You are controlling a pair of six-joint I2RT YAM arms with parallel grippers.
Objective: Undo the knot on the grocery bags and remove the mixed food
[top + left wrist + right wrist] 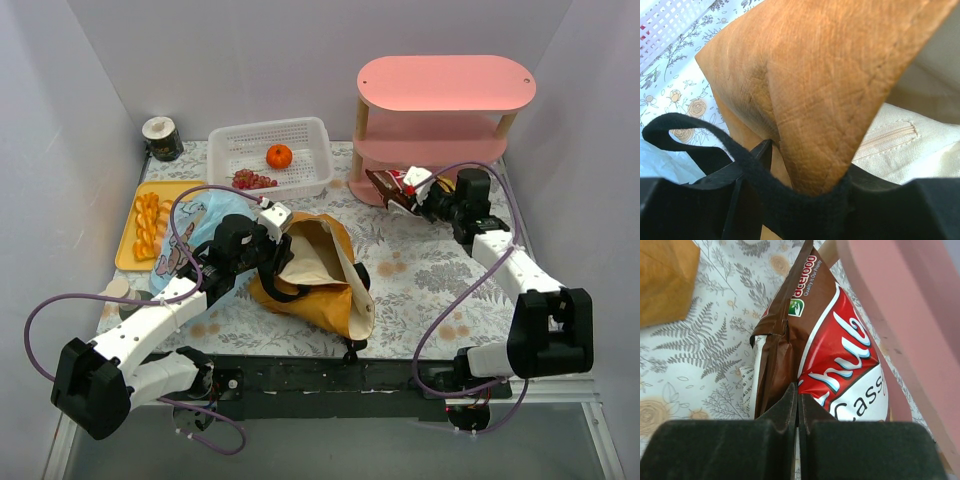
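Unloading step. Right gripper (797,392) clamped on the snack packet (835,345) beside the pink shelf (445,85), right-centre. Left gripper (805,175) pinches the tote (325,275) rim, centre. Next move, as I judge it: set the packet down and release.

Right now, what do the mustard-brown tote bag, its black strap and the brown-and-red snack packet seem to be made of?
Mustard-brown tote bag: likely faux leather or coated fabric, matte, with fine creased grain; cream woven lining. Black strap: fuzzy, felt-like webbing. Brown-and-red snack packet: glossy printed plastic film, crinkled, with a sealed seam.
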